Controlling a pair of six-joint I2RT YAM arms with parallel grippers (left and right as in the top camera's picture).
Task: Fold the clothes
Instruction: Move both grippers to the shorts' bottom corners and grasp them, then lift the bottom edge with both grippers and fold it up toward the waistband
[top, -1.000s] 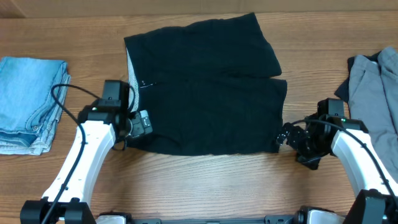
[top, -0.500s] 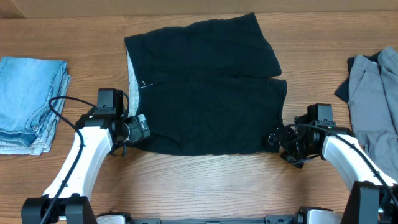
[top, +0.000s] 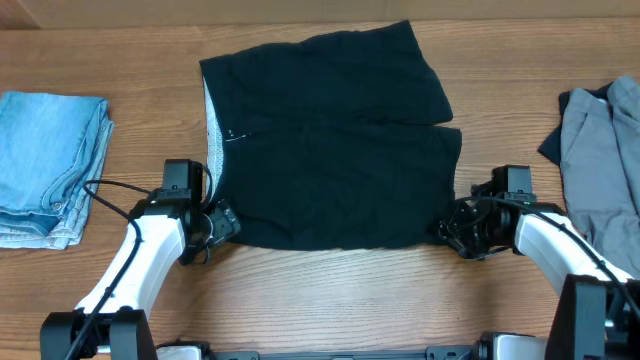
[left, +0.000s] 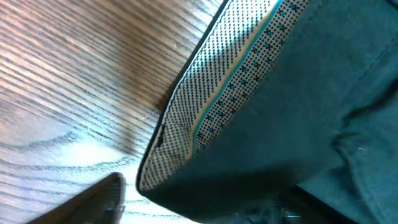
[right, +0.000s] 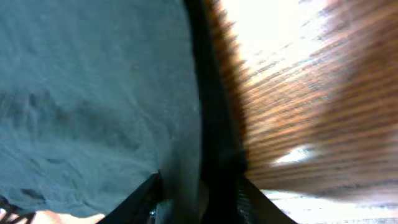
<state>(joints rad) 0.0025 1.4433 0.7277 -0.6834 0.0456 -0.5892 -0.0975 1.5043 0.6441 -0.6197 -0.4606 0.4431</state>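
A pair of black shorts (top: 330, 140) lies spread flat in the middle of the table. At its near left corner is my left gripper (top: 222, 222). In the left wrist view that corner, with its dotted white lining (left: 211, 93), lies between the jaws of the left gripper (left: 199, 208). One finger (left: 99, 199) stands apart from the cloth and the other is visible over the fabric. My right gripper (top: 447, 226) is at the near right corner. In the right wrist view, the right gripper (right: 199, 193) has its fingers (right: 146, 196) closing on the dark hem of the shorts (right: 93, 81).
A folded stack of light blue jeans (top: 45, 165) sits at the far left. A crumpled grey garment (top: 600, 150) lies at the right edge. Bare wood tabletop (top: 330, 290) runs along the front between the arms.
Both grippers have moved down at the shorts' near corners. The right jaws are closing on the hem. The left jaws have narrowed a little around the corner.
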